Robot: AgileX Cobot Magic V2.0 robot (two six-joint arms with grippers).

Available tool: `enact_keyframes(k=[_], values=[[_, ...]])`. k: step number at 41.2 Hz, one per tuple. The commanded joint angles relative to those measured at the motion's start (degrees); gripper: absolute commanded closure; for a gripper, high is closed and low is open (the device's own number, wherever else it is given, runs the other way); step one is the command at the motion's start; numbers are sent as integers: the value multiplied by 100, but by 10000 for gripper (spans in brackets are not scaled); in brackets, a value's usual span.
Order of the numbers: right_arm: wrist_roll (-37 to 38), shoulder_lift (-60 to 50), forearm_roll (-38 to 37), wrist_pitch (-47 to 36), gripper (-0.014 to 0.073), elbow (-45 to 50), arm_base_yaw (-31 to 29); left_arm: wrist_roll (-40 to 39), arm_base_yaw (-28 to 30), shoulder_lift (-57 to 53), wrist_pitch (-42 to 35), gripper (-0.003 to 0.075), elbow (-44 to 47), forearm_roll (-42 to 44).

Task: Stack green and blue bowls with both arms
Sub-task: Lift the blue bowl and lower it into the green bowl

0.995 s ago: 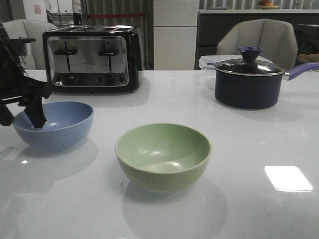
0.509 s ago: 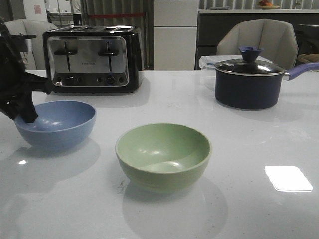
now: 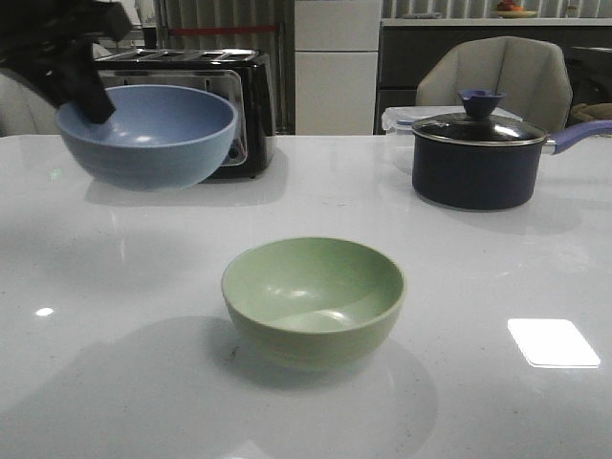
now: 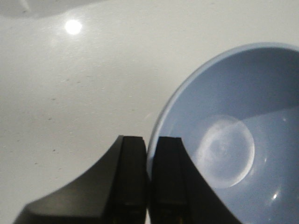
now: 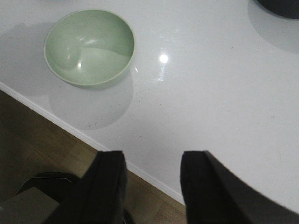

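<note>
Toaster: the raised blue bowl covers most of its face; its levers and knobs cannot be seen.
Left arm: cut off by the front view's upper left corner; only a dark mass shows.
Left gripper: finger bases run off the wrist picture's edge; the bowl rim between the fingers is mostly hidden.
Blue bowl, wrist view: its far side is cut off by the frame.
Right gripper: blurred, finger bases cropped; out of the front view.
Saucepan: handle end cut by the right edge; only a dark sliver in the right wrist view.
Toaster lettering: too small to read.
</note>
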Motion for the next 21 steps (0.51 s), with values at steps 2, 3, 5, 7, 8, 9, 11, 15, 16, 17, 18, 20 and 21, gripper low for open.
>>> enact_keyframes(k=[2, 3, 5, 7, 8, 9, 11, 15, 16, 17, 18, 20, 21], values=[[14, -13, -41, -340, 189, -153, -3, 116, -499, -298, -67, 627, -393, -173], [14, -13, -41, -340, 189, -153, -3, 128, -607, -298, -97, 627, -426, -173], [14, -13, -41, -340, 189, -153, -3, 128, -775, -247, -156, 627, -475, -173], [14, -13, -41, -340, 189, -153, -3, 128, -909, -188, -152, 627, -522, -173], [14, -13, -41, -340, 189, -153, -3, 128, -1001, -126, -125, 627, -554, -173], [14, -13, -41, -340, 189, -153, -3, 128, -1066, -84, -124, 627, -583, -173], [14, -13, -41, -340, 189, -153, -3, 128, -1212, 24, -115, 627, -618, -173], [14, -13, -41, -340, 189, -153, -3, 128, -1443, 193, -110, 627, -629, -173], [14, -13, -41, -340, 189, -153, -3, 128, -1487, 235, -78, 627, -629, -173], [14, -13, -41, -340, 189, -153, -3, 128, -1548, 267, -19, 627, -629, -173], [14, -13, -41, -340, 189, -153, -3, 128, -1587, 287, 5, 627, -629, -173], [14, -13, -41, -340, 189, -153, -3, 128, -1656, 328, 140, 627, -619, -173], [14, -13, -41, -340, 189, -153, -3, 128, -1690, 339, 170, 627, -619, -173]])
